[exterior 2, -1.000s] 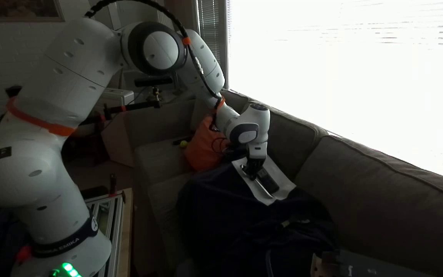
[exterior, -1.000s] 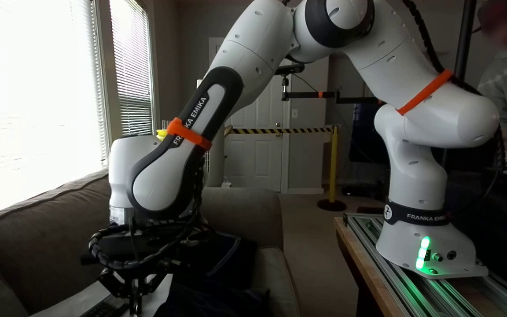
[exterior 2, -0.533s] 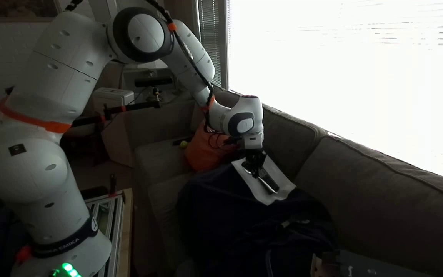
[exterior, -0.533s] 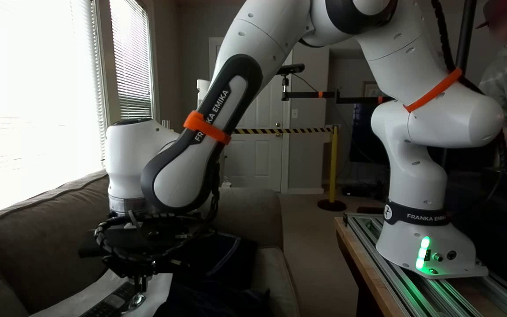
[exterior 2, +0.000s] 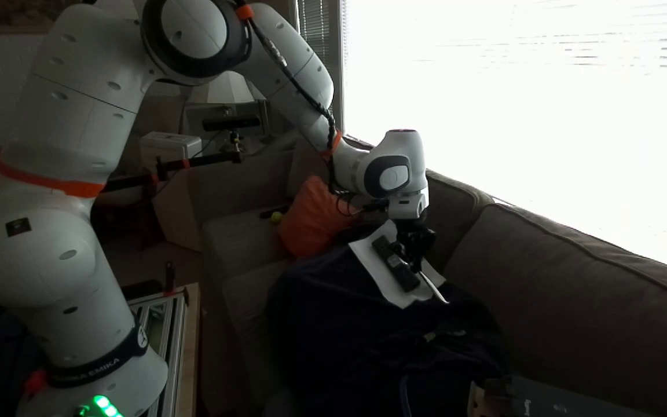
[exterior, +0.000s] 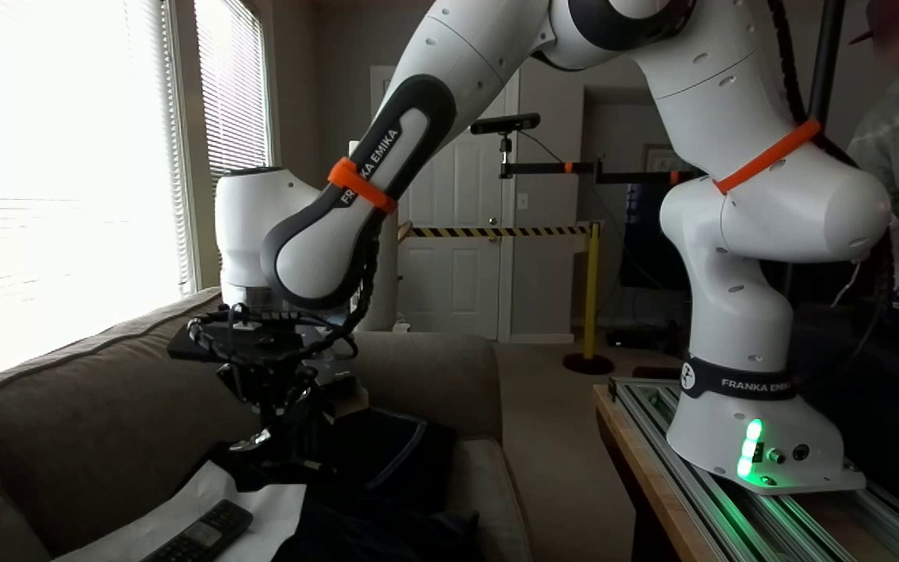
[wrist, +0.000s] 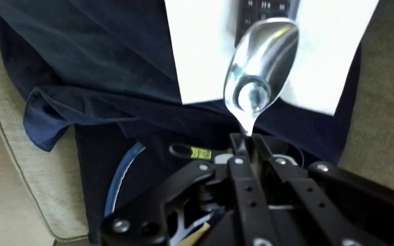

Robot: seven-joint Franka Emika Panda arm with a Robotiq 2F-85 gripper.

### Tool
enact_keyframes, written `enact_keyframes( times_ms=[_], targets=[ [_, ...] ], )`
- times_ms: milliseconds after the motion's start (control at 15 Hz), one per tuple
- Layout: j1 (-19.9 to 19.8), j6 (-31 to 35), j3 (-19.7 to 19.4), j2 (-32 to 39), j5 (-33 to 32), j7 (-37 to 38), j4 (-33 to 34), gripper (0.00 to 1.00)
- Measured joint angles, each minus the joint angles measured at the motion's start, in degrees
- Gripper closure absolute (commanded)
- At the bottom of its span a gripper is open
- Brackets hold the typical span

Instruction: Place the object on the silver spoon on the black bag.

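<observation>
My gripper point(wrist: 247, 137) is shut on the handle of the silver spoon point(wrist: 270, 51) and holds it in the air. A clear, shiny round object point(wrist: 252, 96) appears to sit in the spoon bowl, close to the handle. The spoon also shows in both exterior views point(exterior: 250, 442) point(exterior 2: 433, 288), above the sheet's edge and the dark fabric. The black bag point(wrist: 149, 184) with blue trim lies beneath and behind the fingers in the wrist view. Its flat flap shows in an exterior view point(exterior: 399, 449), and its lumpy body in an exterior view point(exterior 2: 443, 365).
A white sheet point(wrist: 200, 51) bears a black remote point(exterior: 207, 531). Navy cloth point(wrist: 87, 51) lies around it. The sofa's backrest point(exterior 2: 542, 278) rises close beside the gripper. An orange pillow-like thing point(exterior 2: 310, 220) stands on the sofa. An open cardboard-coloured flap point(exterior: 348, 398) shows behind the gripper.
My gripper has risen from low over the white sheet, carrying the spoon. It has shifted nearer the sofa's backrest and the bag. The remote is now uncovered and still on the sheet.
</observation>
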Motion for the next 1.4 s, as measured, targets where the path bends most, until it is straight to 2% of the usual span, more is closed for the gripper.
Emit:
enact_keyframes(
  times_ms=[533,1000,1400],
  targets=[
    [-2.74,-5.75,-4.66,-1.56,-11.16,13.1,-0.98,0.98],
    [-6.71,-11.07,-4.49,-1.48,-14.88,19.41,-0.25,0.98],
    [-8.24,-18.72,-3.01,0.88,-17.37,22.34,4.47,0.98]
  ],
)
